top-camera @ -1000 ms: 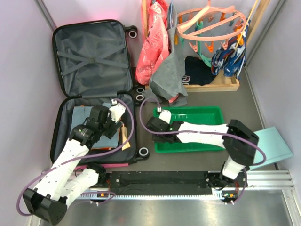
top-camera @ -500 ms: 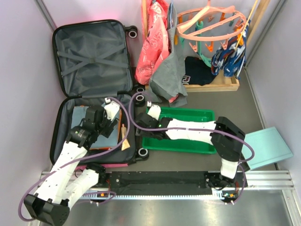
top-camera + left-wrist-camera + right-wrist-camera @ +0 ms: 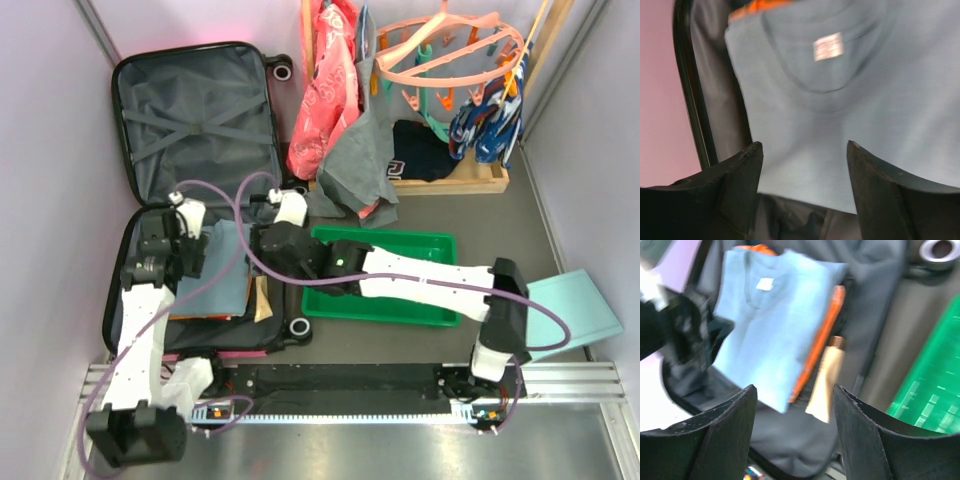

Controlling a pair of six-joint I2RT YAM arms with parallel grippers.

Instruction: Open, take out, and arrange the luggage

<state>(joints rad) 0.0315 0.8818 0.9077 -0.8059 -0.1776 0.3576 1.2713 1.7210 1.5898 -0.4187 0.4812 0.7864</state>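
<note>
Top external — luggage [image 3: 195, 130] lies open beneath both spread jaws.

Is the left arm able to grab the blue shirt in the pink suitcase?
Probably yes. The left gripper hangs open right above the blue shirt, which lies on top in the open suitcase with nothing covering it.

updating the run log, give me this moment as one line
luggage: open flat | blue shirt: folded, inside near half | left tool: open above shirt | right tool: open above luggage
</note>
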